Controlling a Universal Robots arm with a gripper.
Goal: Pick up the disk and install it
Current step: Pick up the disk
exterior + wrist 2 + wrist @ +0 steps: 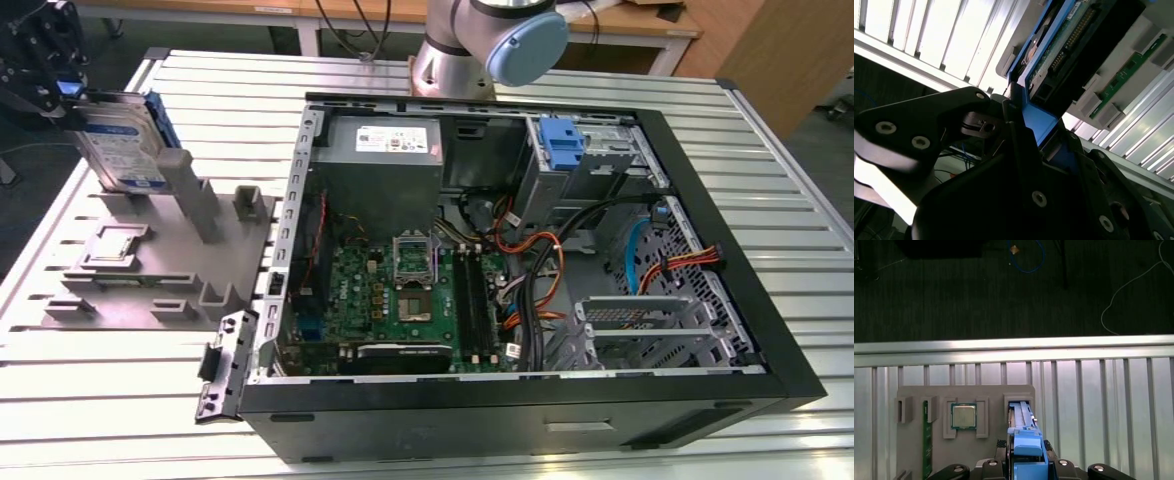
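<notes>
The disk (123,140) stands upright on edge at the exterior view's far left, silver with a blue carrier frame, its lower end at the grey stand (174,250). My gripper (64,90) is shut on its upper end. In both wrist views the black fingers clamp the blue carrier (1026,440) (1036,120), and the drive's green circuit board (1069,45) faces the second wrist camera. The disk's far end lies at a slot in the stand (1019,402); I cannot tell whether it is still seated there.
An open computer case (747,330) lies on the slatted metal table (747,110), with a blue bracket (563,140) in its drive bay and the arm's base (487,45) behind it. The stand also holds a processor chip (963,416) and a green memory stick (927,440).
</notes>
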